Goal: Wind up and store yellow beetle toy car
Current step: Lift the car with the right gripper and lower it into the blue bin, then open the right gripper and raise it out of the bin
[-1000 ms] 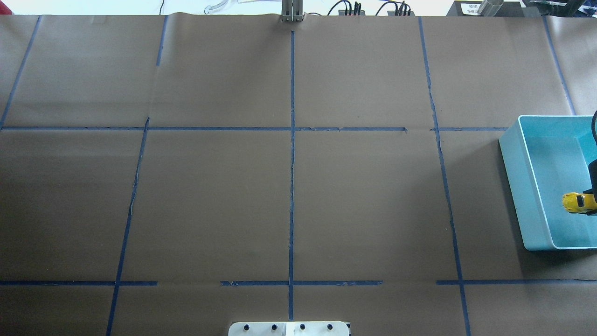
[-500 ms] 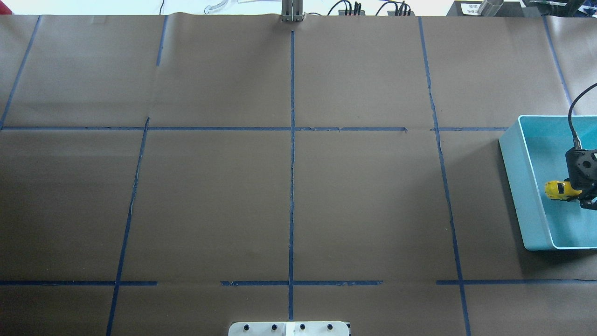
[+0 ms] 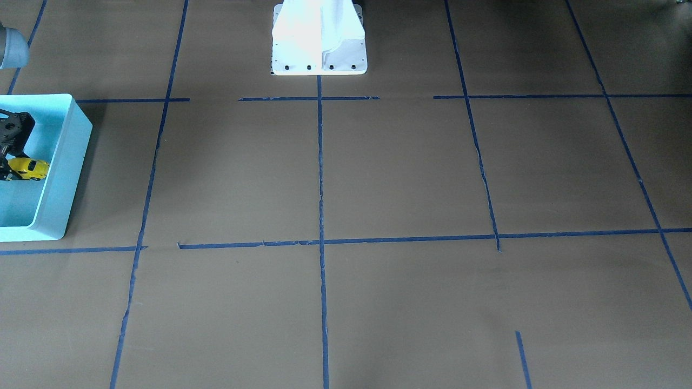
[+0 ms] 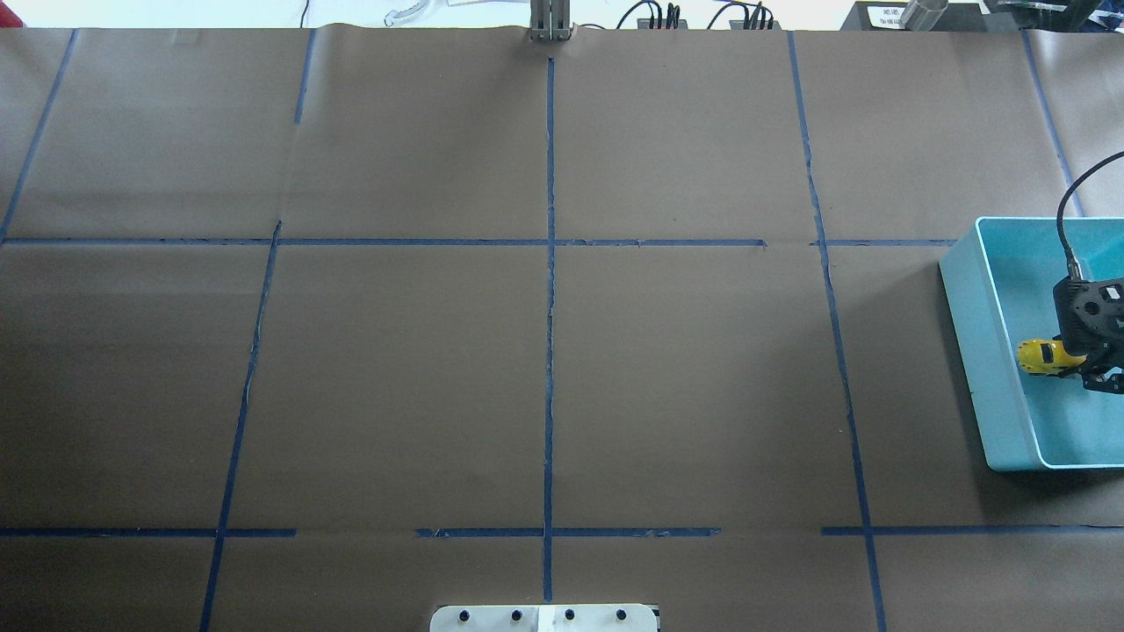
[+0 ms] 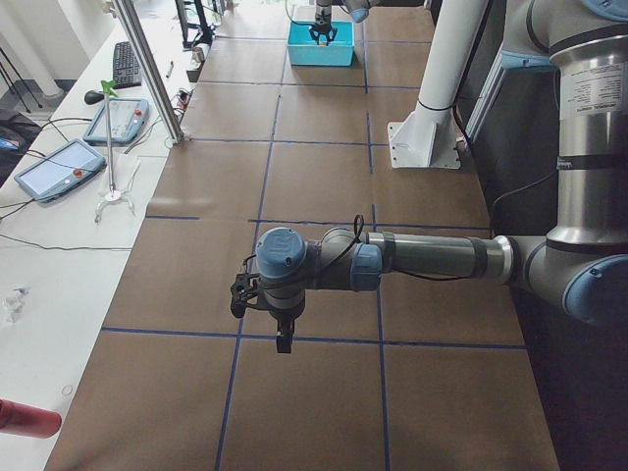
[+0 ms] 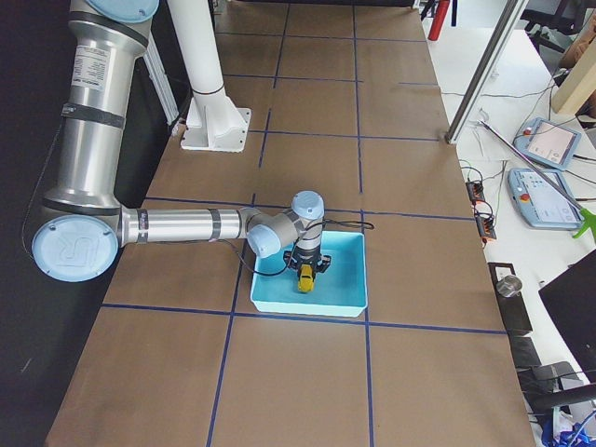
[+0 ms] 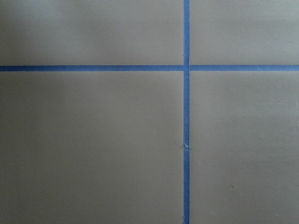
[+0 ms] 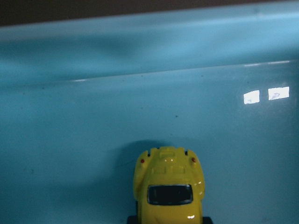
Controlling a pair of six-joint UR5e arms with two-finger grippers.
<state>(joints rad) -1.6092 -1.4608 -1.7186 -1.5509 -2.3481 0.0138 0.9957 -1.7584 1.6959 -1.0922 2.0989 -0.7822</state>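
Note:
The yellow beetle toy car (image 4: 1039, 355) hangs just above the floor of a light blue bin (image 4: 969, 333) at the table's right edge. My right gripper (image 4: 1077, 360) is shut on it, and the car's end sticks out toward the bin's left wall. The right wrist view shows the car (image 8: 169, 186) from behind, with its shadow on the blue floor and the fingertips just in sight at the bottom edge. The front-facing view has the car (image 3: 28, 168) inside the bin (image 3: 60, 178). My left gripper (image 5: 263, 312) hovers over bare paper at the table's other end; I cannot tell whether it is open or shut.
Brown paper crossed by blue tape lines (image 4: 550, 263) covers the table. The white robot base plate (image 4: 544, 618) sits at the near edge. Cables and plugs (image 4: 702, 16) lie beyond the far edge. The left wrist view shows only paper and a tape cross (image 7: 186, 67).
The right gripper has carried the car left and toward the far side within the bin, closer to the bin's left wall. More of the gripper and its cable now shows.

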